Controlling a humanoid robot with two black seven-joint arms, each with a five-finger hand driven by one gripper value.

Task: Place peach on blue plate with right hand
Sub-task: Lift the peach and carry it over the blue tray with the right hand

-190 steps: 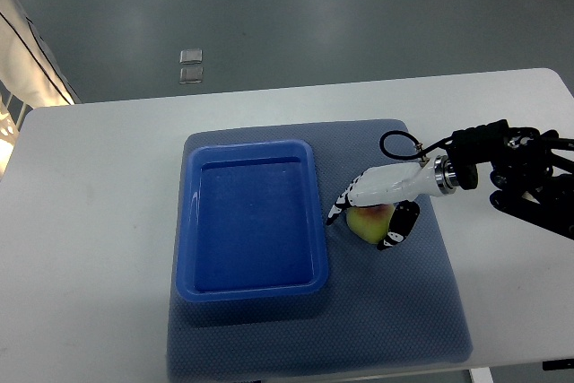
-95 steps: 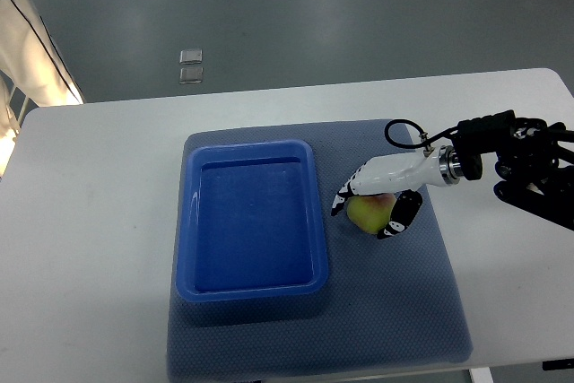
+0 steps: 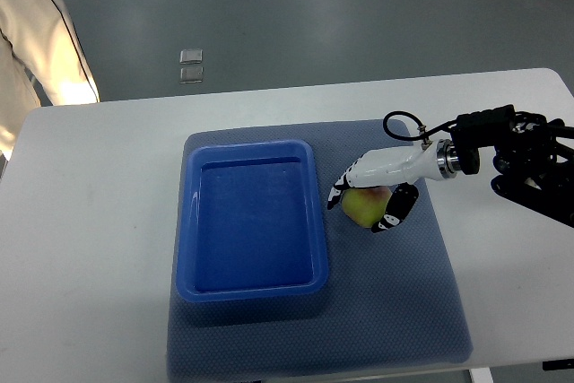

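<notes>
A yellow-green peach (image 3: 363, 206) is held just right of the blue plate (image 3: 252, 219), over the dark blue mat (image 3: 395, 293). My right hand (image 3: 369, 202), white with black fingertips, comes in from the right edge and is shut on the peach, fingers curled around both sides of it. The plate is a deep rectangular blue tray with nothing in it. The peach appears slightly raised off the mat. My left arm is out of view.
The mat lies on a white table (image 3: 99, 221). A person in light clothing (image 3: 36, 33) stands at the top left beyond the table's far corner. Two small floor plates (image 3: 191, 66) lie past the far edge.
My right hand has carried the peach slightly up and away from the mat's middle. The person at the top left has stepped further into view.
</notes>
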